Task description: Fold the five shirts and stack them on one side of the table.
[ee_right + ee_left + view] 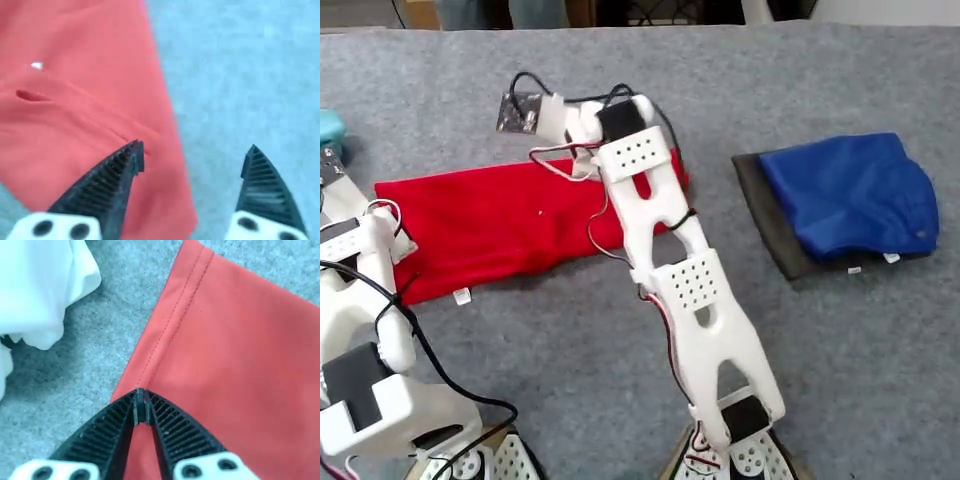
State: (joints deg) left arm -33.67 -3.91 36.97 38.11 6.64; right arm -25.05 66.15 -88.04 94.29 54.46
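A red shirt (500, 225) of soft fabric, folded into 1 long strip, lies across the middle-left of the grey felt-covered table (820, 380). A small white label (462, 296) sticks out at its near edge.

The left gripper (141, 405) has its 2 black ribbed fingers pressed together, just over the stitched hem at the edge of the red shirt. In the high view this arm stands at the table's left, over the strip's left end. In the left wrist view, a rumpled piece of white fabric (40, 285) lies on the felt near that hem, apart from the red cloth.

The right gripper (194, 150) is spread wide. One finger (120, 170) hangs over the red shirt close to its edge, and the other is over bare grey felt just beside it. Neither tip touches down. In the high view the long white right arm (690, 290) stretches from the near edge of the table up to the strip's right end.

Well apart, on the right side of the table, a blue shirt (850, 195) of similar fabric sits folded on top of a dark grey folded shirt (770, 220), whose edge shows along the left and near sides. 2 small white labels peek out at the near edge of this stack. A pale teal object (330, 130) shows at the far left edge.
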